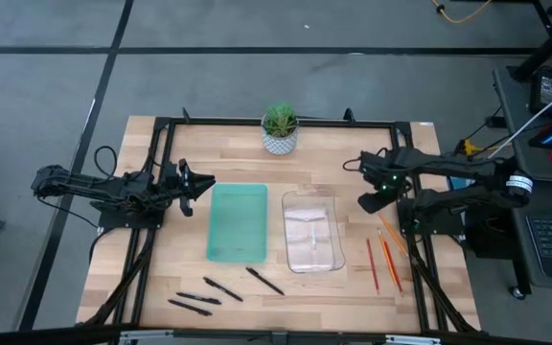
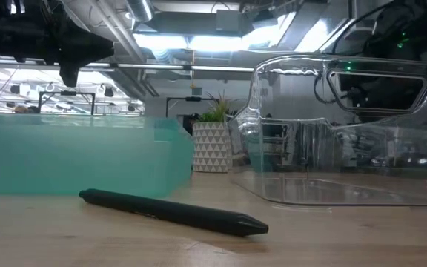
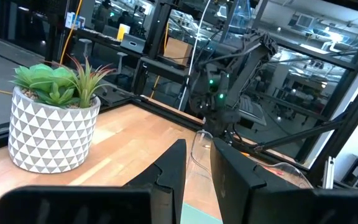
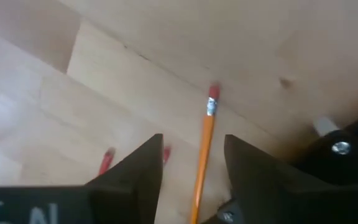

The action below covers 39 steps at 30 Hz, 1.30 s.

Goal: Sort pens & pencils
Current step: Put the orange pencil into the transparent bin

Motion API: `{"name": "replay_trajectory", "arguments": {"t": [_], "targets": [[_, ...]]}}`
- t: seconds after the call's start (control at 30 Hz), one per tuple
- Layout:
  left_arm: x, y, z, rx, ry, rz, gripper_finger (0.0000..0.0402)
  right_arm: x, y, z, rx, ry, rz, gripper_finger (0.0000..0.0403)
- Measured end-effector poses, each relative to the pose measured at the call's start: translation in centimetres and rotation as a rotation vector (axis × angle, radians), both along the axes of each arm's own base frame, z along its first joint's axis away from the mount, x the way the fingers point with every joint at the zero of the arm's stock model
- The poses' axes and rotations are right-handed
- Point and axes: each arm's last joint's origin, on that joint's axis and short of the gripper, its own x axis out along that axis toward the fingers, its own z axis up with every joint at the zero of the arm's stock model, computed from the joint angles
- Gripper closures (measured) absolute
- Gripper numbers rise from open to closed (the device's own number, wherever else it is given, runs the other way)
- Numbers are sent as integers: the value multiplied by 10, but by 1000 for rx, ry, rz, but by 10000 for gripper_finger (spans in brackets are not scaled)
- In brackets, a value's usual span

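Wooden table [image 1: 161, 287] carrying, at its centre, a green tray [image 1: 238, 222] with a clear tray [image 1: 312, 231] just to its right. Potted plant [image 1: 279, 129] behind the two trays. Left hand [image 1: 199, 184], fingers parted, hangs just left of the green tray. Right hand [image 1: 366, 203], open, hovers right of the clear tray above the pencils [image 1: 385, 261]. Pens [image 1: 223, 288] lie in front of the green tray.

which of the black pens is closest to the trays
The black pen lying just below the teal plastic tray; the other three pens lie farther toward the table's front-left.
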Motion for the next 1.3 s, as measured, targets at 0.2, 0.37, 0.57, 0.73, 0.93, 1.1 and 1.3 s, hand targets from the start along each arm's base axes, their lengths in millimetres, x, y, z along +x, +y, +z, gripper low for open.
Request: {"name": "replay_trajectory", "arguments": {"t": [0.2,0.37,0.57,0.73,0.93,1.1,1.3], "targets": [[0,0,-1,1,9,0,333,-1,5,-16,-31,4,-46,231],[0,0,-1,2,16,0,333,-5,8,-26,-34,25,-108,231],[0,0,-1,36,26,1,333,-6,7,-34,-81,36,-139,231],[0,0,-1,44,29,2,333,-3,5,-41,-69,79,-154,231],[0,0,-1,45,29,2,333,11,1,-45,-41,119,-124,231],[0,0,-1,45,29,2,333,27,-2,-39,-51,104,-71,231],[0,0,-1,45,28,-6,333,25,0,-47,-34,136,-46,231]]}}
